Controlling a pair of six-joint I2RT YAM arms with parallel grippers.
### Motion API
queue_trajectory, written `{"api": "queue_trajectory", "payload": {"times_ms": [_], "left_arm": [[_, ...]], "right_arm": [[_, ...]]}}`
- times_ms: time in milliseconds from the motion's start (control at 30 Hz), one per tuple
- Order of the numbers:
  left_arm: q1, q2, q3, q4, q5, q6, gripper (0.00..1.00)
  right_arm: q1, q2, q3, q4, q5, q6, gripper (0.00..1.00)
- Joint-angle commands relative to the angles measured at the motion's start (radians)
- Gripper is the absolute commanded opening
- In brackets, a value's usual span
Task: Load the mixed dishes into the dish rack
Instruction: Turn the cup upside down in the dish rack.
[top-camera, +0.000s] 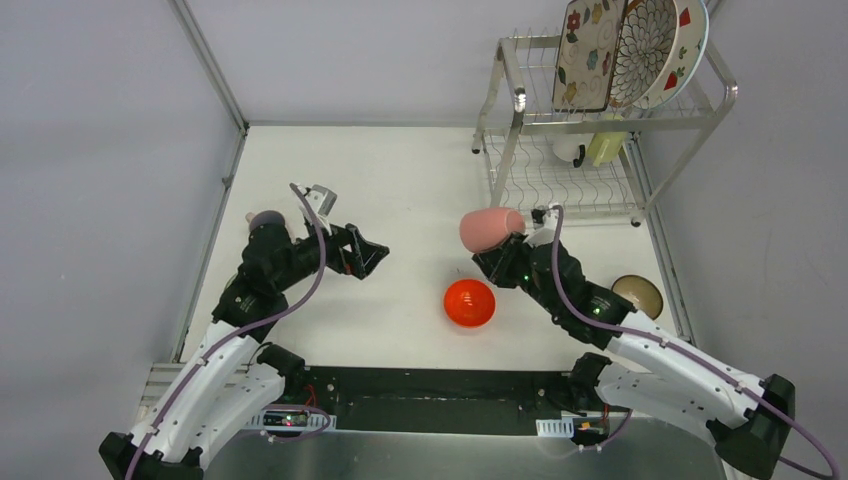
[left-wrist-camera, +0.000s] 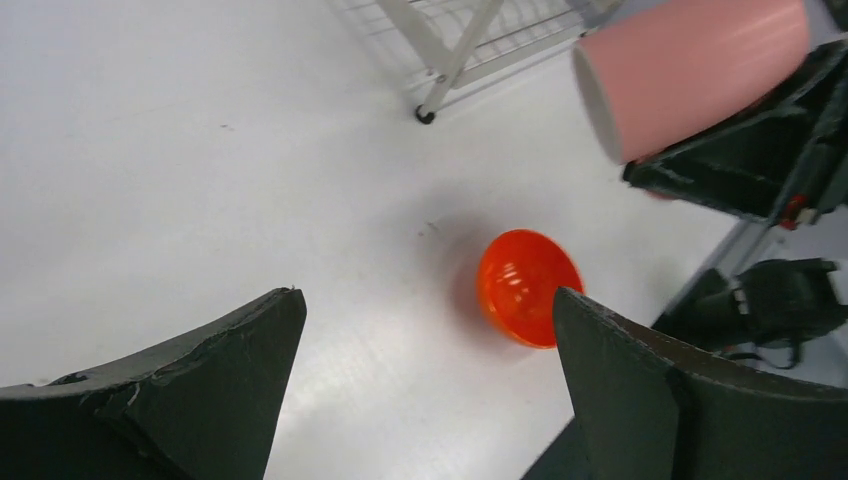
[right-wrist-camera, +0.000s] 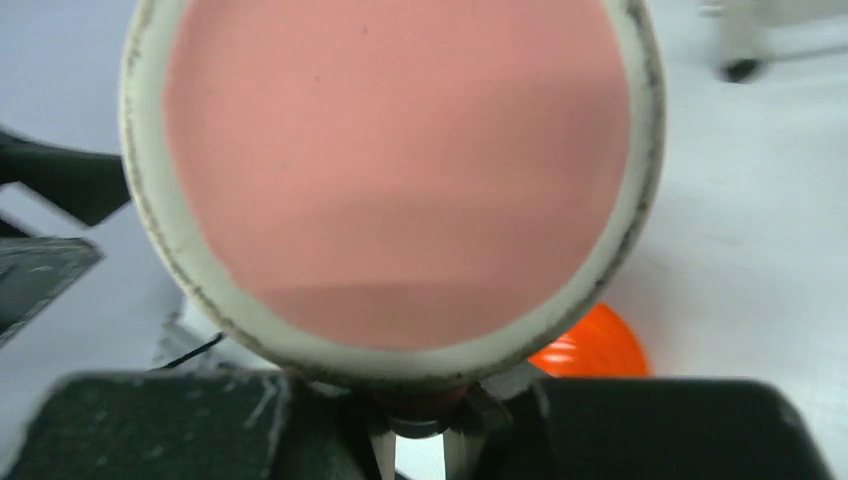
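The right hand (top-camera: 507, 257) pinches the pink cup (top-camera: 491, 230) on its side, clear of the worktop (top-camera: 400, 180) at the centre of the top view; the left hand (top-camera: 368, 255) hangs spread and empty at centre left. The step looks like carrying this cup to the dish rack (top-camera: 520, 105) at upper right (plates (top-camera: 590, 50) stand on top), which likely calls for a swing toward its lower shelf.

Dish rack (top-camera: 600, 130): tall silver wire, two tiers, far right corner. Upper shelf: floral rectangular plate (top-camera: 588, 55), brown-petal round plate (top-camera: 645, 50), strawberry plate (top-camera: 692, 40), all on edge, side by side. Lower shelf: white cup (top-camera: 568, 150), yellow cup (top-camera: 605, 148). Pink cup (top-camera: 490, 230): on side, lifted mid-bench, pinched in my right gripper (top-camera: 512, 248). Red-orange bowl (top-camera: 469, 302): on bench, centre, toward near edge. Dark brown bowl (top-camera: 637, 295): by right edge, mouth up.
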Motion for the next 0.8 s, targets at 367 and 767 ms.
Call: {"api": "queue_trajectory", "payload": {"times_ms": [367,767], "left_arm": [[-0.003,-0.006,-0.025,-0.116,-0.205,0.302,0.99],[-0.004,-0.006,-0.020,-0.124,-0.197,0.299,0.99]], "right_arm": [[-0.005,-0.037,0.144,-0.202,0.407,-0.255,0.00],[-0.132,0.103,0.155,-0.121,0.463,-0.449,0.00]]}}
